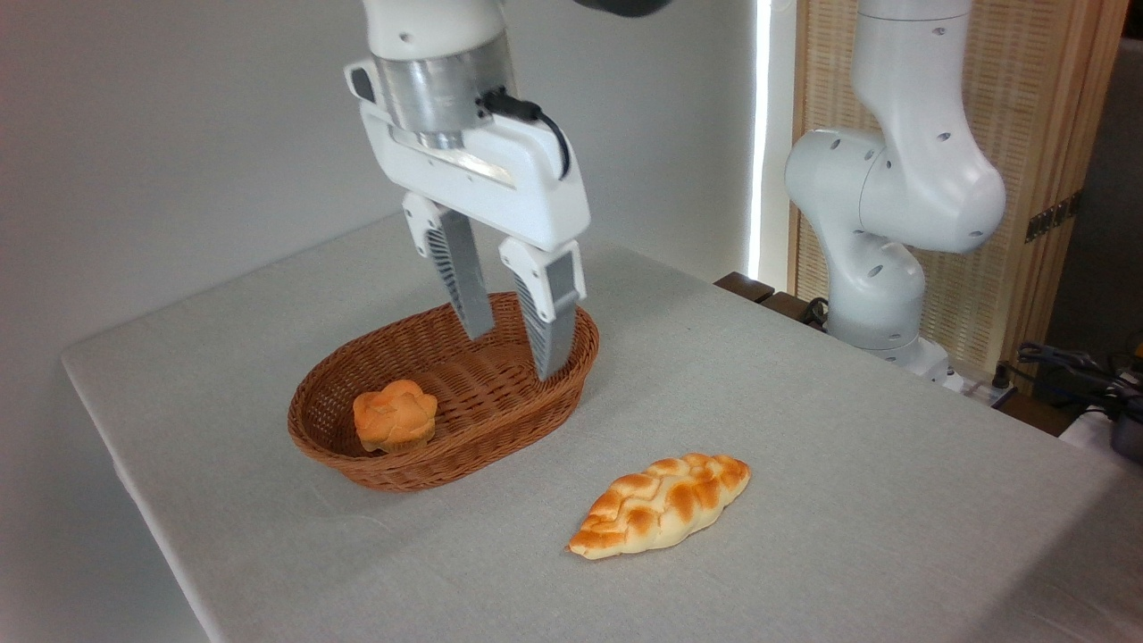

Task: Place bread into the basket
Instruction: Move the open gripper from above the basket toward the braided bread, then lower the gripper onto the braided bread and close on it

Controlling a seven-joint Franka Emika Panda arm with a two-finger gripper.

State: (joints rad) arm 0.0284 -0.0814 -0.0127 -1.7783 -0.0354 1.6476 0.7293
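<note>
The bread (662,504), a long braided loaf with golden-brown patches, lies on the grey tablecloth to the right front of the basket. The oval brown wicker basket (545,397) stands left of the table's middle. My gripper (516,354) hangs over the basket's right end, open, with nothing between its grey ribbed fingers (549,314). It is well above and to the left of the bread, apart from it.
A small round orange bun (394,414) sits in the basket's left end. The arm's white base (880,268) rises at the table's far right edge, before a slatted wooden screen (1036,161). The table's left edge (134,500) drops off near the basket.
</note>
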